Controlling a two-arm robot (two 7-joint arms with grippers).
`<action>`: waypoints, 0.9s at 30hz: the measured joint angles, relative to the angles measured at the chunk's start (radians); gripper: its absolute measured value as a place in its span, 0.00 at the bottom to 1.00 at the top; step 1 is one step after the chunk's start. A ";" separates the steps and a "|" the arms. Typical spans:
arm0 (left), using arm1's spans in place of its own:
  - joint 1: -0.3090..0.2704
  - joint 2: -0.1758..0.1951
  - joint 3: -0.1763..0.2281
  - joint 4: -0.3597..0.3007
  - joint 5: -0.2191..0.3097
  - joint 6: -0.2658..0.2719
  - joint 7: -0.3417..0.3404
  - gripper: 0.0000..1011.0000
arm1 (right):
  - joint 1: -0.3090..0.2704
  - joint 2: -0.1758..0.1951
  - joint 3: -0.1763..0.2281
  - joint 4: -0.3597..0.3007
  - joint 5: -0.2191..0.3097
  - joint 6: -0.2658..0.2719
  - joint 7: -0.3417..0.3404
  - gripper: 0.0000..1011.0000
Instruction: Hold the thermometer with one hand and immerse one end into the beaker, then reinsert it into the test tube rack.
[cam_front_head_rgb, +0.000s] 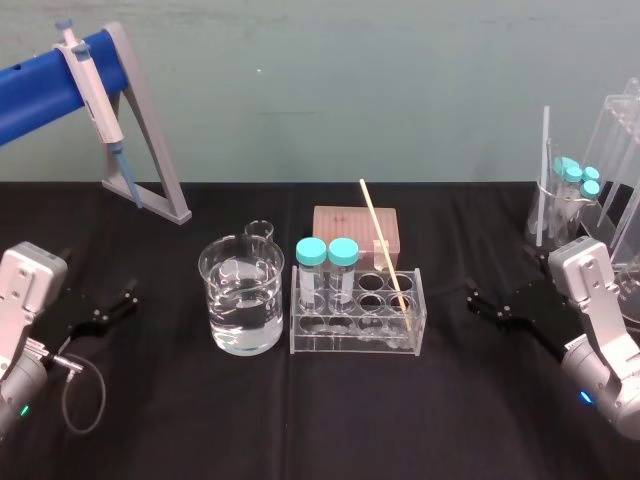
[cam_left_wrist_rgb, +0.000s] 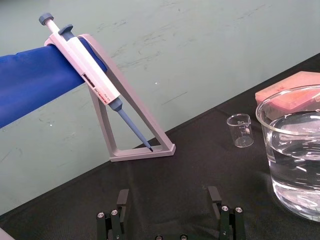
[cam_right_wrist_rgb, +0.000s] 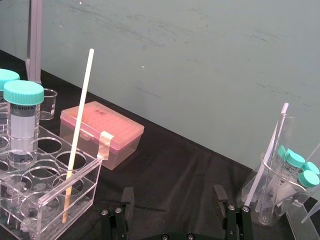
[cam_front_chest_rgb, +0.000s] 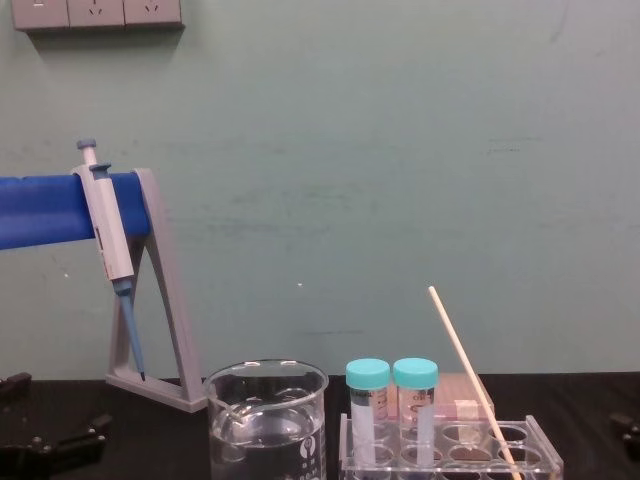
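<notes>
My left gripper (cam_left_wrist_rgb: 168, 192) sits low, left of the beaker (cam_front_head_rgb: 212, 310), fingers spread and empty. The thermometer (cam_front_head_rgb: 385, 247) leans in the right end hole of the test tube rack (cam_front_head_rgb: 350, 340), near 2 teal-capped vials (cam_right_wrist_rgb: 22, 115), 1 labelled BIOFIL. It looks light, stiff, thin and probably easy to snap, so I'd pinch its upper shaft gently. My right gripper (cam_right_wrist_rgb: 173, 191) hovers right of the rack, fingers apart, empty.

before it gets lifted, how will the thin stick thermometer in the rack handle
The thermometer is a long, very thin rod, so probably light and stiff, but snappable if squeezed hard. It leans in a test tube rack hole, so it may catch the rim unless drawn along its tilt. The right pincer sits open nearby.
</notes>
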 joint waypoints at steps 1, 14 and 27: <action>0.000 0.000 0.000 0.000 0.000 0.000 0.000 0.99 | 0.000 0.000 0.000 0.000 0.000 0.000 0.000 0.99; 0.000 0.000 0.000 0.000 0.000 0.000 0.000 0.99 | 0.000 0.000 0.000 0.000 0.000 0.000 0.000 0.99; 0.000 0.000 0.000 0.000 0.000 0.000 0.000 0.99 | 0.000 0.000 0.000 0.000 0.000 0.000 0.000 0.99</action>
